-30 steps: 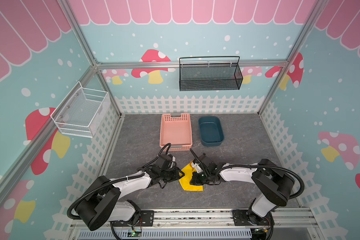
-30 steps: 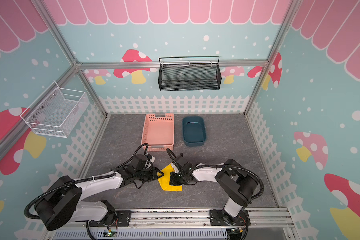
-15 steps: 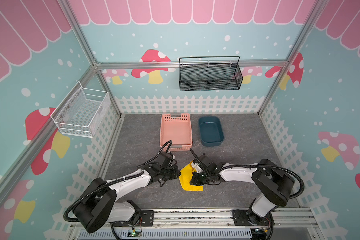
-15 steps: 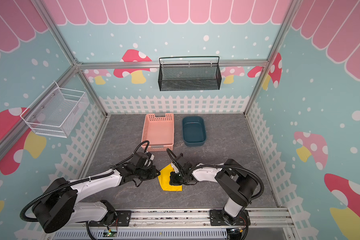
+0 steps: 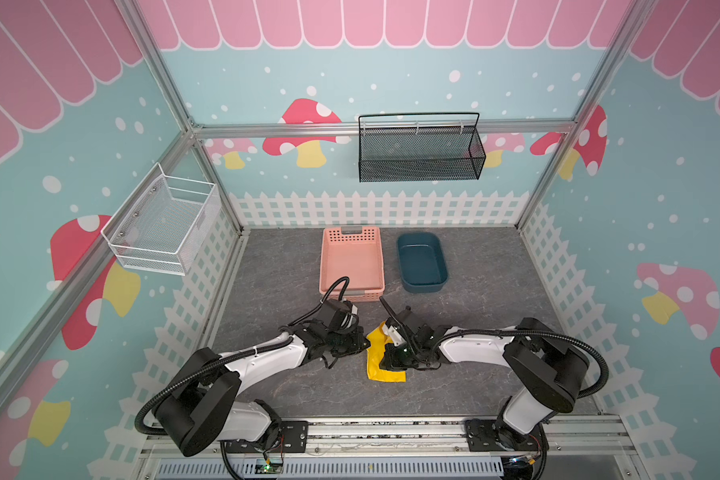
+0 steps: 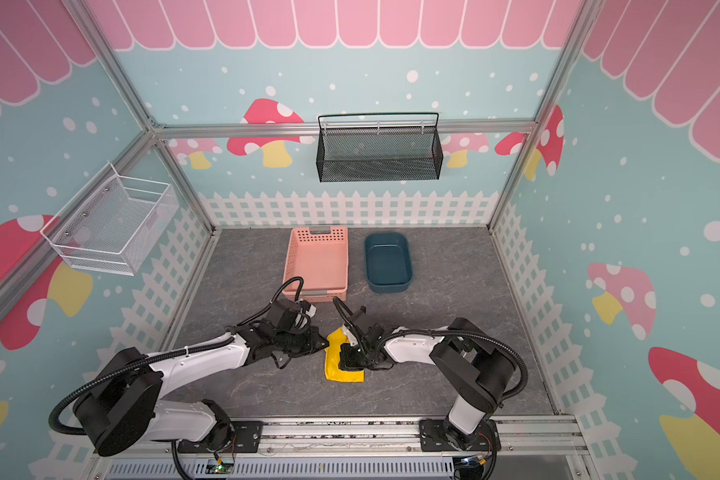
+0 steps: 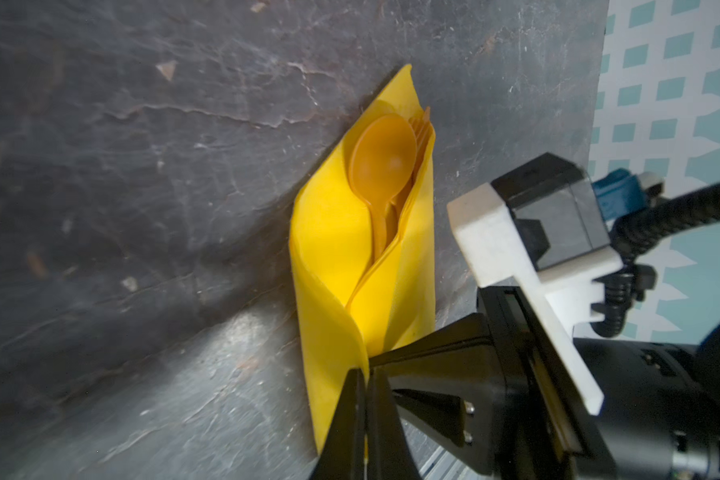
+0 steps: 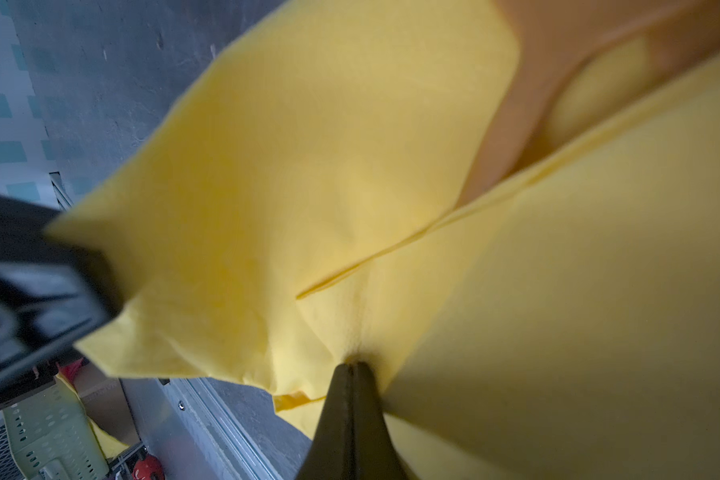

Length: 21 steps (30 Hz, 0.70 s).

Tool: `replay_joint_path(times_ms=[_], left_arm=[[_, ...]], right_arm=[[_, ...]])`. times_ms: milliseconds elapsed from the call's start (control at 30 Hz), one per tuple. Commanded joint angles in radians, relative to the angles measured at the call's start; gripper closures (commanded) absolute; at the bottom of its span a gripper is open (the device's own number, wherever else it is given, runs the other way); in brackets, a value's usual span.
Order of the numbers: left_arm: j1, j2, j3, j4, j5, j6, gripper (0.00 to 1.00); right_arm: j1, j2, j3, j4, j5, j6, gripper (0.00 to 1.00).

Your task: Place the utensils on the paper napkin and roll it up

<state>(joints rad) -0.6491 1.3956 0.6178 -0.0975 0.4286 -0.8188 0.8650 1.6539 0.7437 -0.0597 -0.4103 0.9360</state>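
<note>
Grey tabletop (image 5: 474,291), left end effector (image 7: 366,395) pinching paper napkin (image 7: 329,249), spoon (image 7: 383,162) inside

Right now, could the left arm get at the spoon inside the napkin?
Probably not without letting go: the left gripper is shut on the edge of the paper napkin, and the spoon lies deeper in the fold, handle mostly wrapped, only its bowl exposed. The right gripper pinches the napkin too.

Walls: teal (image 5: 391,83), mushroom prints, pink scallops, white picket trim (image 5: 375,210).
Floor: dark grey marbled mat (image 5: 495,299).
Frame: aluminium posts (image 5: 171,104).
Fittings: black mesh basket (image 5: 420,166) on back wall; white wire basket (image 5: 142,232) on side wall.
Floor items: pink basket (image 5: 352,234) beside blue tub (image 5: 422,286).
Light: even.
</note>
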Motion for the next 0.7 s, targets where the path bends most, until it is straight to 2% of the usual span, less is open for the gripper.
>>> replay_joint_path(times_ms=[0,300,667], left_arm=[[-0.021,0.042,0.031,0.102,0.058,-0.093,1.00],[-0.084,0.162,0.046,0.265,0.086,-0.208,1.00],[-0.086,0.204,0.059,0.235,0.076,-0.187,1.00]], right_arm=[[0.004,0.006,-0.020,-0.028,0.036,0.001,1.00],[0.005,-0.036,-0.057,0.044,0.019,0.018,1.00],[0.003,-0.175,-0.122,0.077,0.013,0.064,1.00]])
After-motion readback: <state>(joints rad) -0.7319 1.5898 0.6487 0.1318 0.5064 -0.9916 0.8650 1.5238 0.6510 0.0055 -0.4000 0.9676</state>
